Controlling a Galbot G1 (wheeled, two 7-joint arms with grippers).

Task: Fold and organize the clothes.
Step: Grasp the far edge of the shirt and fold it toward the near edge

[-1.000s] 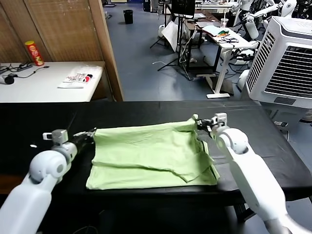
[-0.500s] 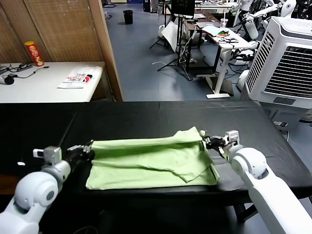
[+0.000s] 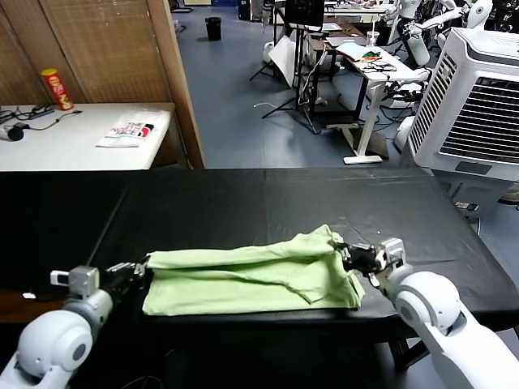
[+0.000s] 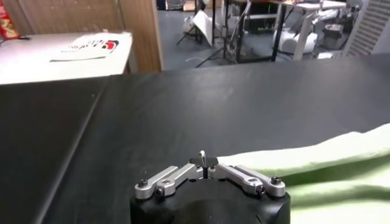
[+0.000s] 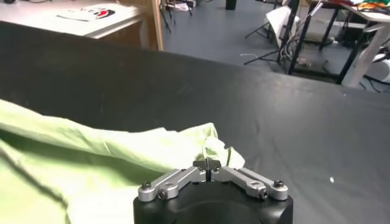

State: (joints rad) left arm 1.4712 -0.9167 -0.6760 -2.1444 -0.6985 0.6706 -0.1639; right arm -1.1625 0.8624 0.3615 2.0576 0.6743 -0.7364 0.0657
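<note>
The clothes are one pale green shirt [image 3: 251, 274] lying across the near part of the black table [image 3: 243, 198], doubled over on itself. My left gripper [image 3: 139, 267] is shut on the shirt's left end, near the table's front edge. My right gripper [image 3: 345, 254] is shut on a bunched corner at the shirt's right end. In the left wrist view, the left gripper [image 4: 204, 162] pinches a thin sliver of the shirt [image 4: 317, 163], which trails away from it. The right gripper [image 5: 208, 164] in the right wrist view has a peak of the shirt [image 5: 91, 159] between its tips. Collar, buttons and print are hidden.
A white side table [image 3: 73, 146] at the far left carries a printed white packet [image 3: 130, 128] and a red can [image 3: 57, 87]. A wooden partition [image 3: 113, 49] stands behind it. A white air cooler [image 3: 478, 97] stands at the far right. The table's front edge lies just below the shirt.
Both grippers have moved toward the table's front edge, pulling the shirt's far edge over the rest of it. The shirt now looks narrower from front to back.
</note>
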